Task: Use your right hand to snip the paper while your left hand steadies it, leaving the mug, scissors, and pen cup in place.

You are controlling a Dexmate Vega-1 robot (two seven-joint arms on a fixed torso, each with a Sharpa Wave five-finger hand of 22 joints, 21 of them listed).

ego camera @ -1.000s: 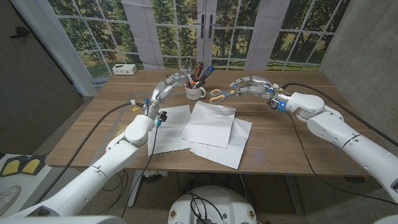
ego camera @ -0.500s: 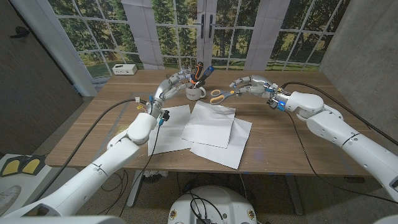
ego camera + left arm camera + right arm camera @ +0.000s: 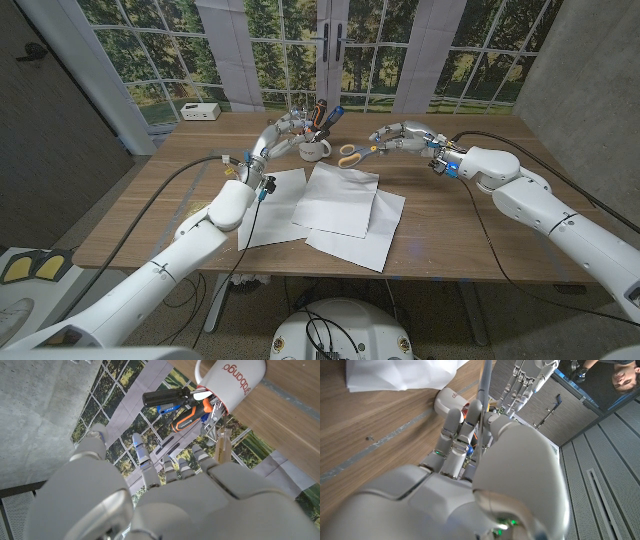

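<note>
While the left robot hand (image 3: 278, 134) hovers open-fingered, the right robot hand grips the scissors.

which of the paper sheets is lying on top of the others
The middle sheet, the creased one just in front of the scissors. Its edges overlap both the left sheet and the right sheet.

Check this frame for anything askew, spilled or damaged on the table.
Nothing is spilled or broken. The white mug stands upright, full of tools, with the scissors held up beside it in the right robot hand. The paper sheets overlap at skewed angles and look creased. Oddly for a steadying job, the left robot hand is up by the mug, not on the paper.
</note>
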